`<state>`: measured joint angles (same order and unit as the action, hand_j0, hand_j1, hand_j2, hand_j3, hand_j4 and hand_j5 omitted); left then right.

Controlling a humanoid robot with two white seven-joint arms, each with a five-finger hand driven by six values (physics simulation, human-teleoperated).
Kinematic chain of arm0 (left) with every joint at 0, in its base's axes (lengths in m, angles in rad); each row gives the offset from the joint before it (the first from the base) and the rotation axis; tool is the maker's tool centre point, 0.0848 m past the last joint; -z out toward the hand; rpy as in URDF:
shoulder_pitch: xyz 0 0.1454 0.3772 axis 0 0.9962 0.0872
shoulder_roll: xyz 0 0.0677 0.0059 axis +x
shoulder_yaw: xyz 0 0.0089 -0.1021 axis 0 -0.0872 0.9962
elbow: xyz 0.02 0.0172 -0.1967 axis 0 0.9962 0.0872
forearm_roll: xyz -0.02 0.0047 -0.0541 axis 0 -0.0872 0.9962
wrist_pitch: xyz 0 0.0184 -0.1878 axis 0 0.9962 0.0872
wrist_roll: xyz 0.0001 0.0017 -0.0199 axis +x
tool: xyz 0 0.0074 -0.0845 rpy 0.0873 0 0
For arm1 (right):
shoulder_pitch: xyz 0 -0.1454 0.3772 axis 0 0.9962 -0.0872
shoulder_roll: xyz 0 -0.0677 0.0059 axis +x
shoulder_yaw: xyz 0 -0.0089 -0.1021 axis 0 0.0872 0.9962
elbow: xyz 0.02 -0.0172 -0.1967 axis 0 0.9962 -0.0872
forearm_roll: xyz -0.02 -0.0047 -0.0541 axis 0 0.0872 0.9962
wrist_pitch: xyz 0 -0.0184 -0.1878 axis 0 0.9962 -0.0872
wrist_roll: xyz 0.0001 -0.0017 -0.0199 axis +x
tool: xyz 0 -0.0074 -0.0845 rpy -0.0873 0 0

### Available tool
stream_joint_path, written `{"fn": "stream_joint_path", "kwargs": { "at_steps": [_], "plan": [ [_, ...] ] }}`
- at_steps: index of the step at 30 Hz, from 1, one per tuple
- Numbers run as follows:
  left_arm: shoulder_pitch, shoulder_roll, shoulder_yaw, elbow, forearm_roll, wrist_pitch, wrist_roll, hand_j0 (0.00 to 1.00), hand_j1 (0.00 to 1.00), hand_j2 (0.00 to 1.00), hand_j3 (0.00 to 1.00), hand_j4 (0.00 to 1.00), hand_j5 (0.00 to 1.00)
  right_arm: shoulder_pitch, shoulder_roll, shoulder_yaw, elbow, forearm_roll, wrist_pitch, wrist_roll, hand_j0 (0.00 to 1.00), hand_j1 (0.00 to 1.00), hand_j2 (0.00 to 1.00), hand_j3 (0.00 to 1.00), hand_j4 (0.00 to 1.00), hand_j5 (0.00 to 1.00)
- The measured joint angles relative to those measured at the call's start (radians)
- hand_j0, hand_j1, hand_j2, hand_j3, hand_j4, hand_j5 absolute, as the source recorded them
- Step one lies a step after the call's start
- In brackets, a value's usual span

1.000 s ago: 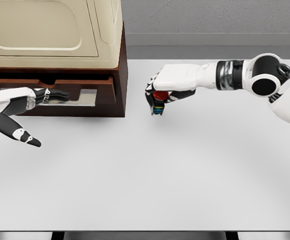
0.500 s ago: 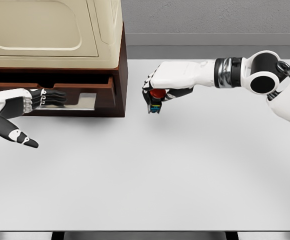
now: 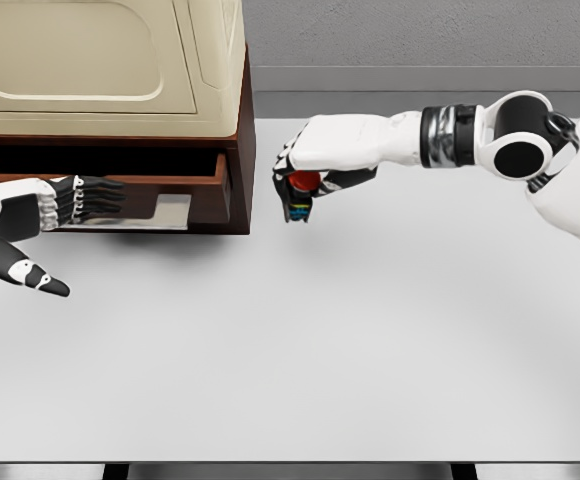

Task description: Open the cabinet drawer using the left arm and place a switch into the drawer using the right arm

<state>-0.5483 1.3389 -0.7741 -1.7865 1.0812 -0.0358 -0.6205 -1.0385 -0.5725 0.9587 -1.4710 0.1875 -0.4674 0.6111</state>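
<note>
- Head view, looking down: the cabinet [image 3: 232,150] stands at the table's [image 3: 300,340] far left, a dark brown wooden body with a cream, rounded block on top of it.
- Its drawer [image 3: 185,190] is pulled partway out toward me, so that the front panel stands clear of the cabinet and a dark gap shows behind it.
- On the drawer front is a pale metal handle plate [image 3: 160,211], low and flat.
- My left hand [image 3: 55,205] comes in from the picture's left and lies against the drawer front, its 4 dark fingers [image 3: 100,195] stretched side by side toward the handle plate; I cannot tell whether they hook anything.
- My left thumb [image 3: 32,278] points away from the cabinet, down over the bare table, so that hand is spread and grasps nothing that I can see.
- My right hand [image 3: 315,160] reaches in from the right and hangs just beside the cabinet's right side, not touching it.
- That hand is pinched around the switch [image 3: 300,195], a small dark block with a red button on top (there are blue and yellow marks on its lower face).
- The switch is held up off the table, outside the drawer, level with the cabinet's right front corner.
</note>
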Motion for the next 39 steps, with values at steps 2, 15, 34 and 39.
{"fn": "stream_joint_path", "kwargs": {
  "at_steps": [2, 15, 34, 39],
  "plan": [
    [0.002, 0.0, 0.0, 0.0, 0.006, 0.001, -0.003, 1.0, 1.0, 1.0, 1.0, 1.0, 1.0, -0.002, 0.001, 0.001, 0.0, -0.005, 0.0, 0.0, 0.44, 0.44, 0.44, 0.44, 0.44, 0.44],
    [0.023, 0.023, 0.0, 0.007, 0.057, 0.003, -0.011, 1.0, 1.0, 1.0, 1.0, 1.0, 1.0, -0.023, 0.005, 0.003, 0.0, -0.038, 0.001, 0.0, 0.44, 0.44, 0.44, 0.44, 0.44, 0.44],
    [0.041, 0.031, 0.005, 0.001, 0.052, -0.003, 0.006, 1.0, 1.0, 1.0, 1.0, 1.0, 1.0, -0.075, 0.043, 0.002, -0.001, -0.076, 0.015, 0.0, 0.44, 0.44, 0.44, 0.44, 0.44, 0.44],
    [0.042, 0.033, 0.004, 0.002, 0.058, 0.0, 0.0, 1.0, 1.0, 1.0, 1.0, 1.0, 1.0, -0.104, 0.061, 0.009, -0.001, -0.077, 0.025, 0.0, 0.44, 0.44, 0.44, 0.44, 0.44, 0.44]
  ]
}}
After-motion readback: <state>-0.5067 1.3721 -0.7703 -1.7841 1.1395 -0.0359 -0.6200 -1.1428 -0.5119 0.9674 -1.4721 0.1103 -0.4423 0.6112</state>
